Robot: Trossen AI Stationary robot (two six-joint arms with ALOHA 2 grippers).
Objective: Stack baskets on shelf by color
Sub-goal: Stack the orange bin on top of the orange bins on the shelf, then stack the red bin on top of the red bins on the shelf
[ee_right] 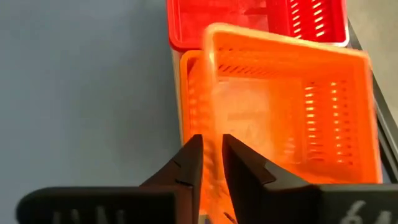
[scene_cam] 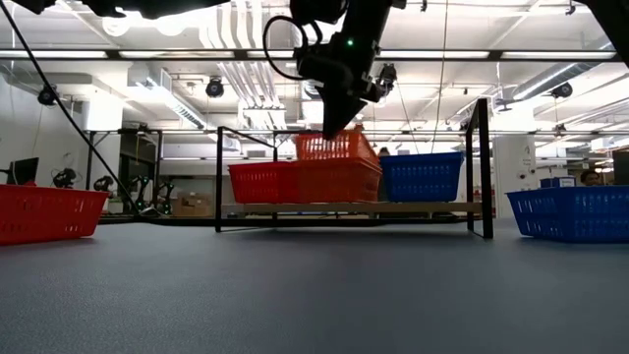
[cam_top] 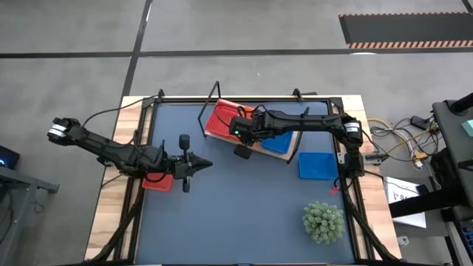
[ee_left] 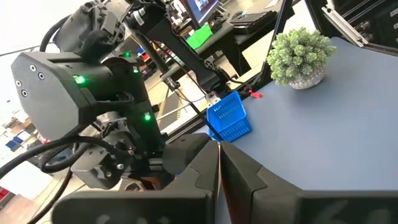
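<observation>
Orange plastic mesh basket (ee_right: 286,99) was pinched by its wall in the right tool (ee_right: 211,155), tilted over another orange basket (scene_cam: 339,180) sitting mid-shelf. That light-brown wooden shelf with black wire frame ends (scene_cam: 432,207) also had a red mesh basket (scene_cam: 263,182) on one side and a blue one (scene_cam: 421,176) on the other. Left tool (cam_top: 194,165) hung over the dark-blue table (cam_top: 244,214) with its fingers pressed together on nothing, right next to a spare red basket (cam_top: 157,181). Another blue mesh basket (cam_top: 319,165) sat alone near the green spiky plant (cam_top: 323,222).
</observation>
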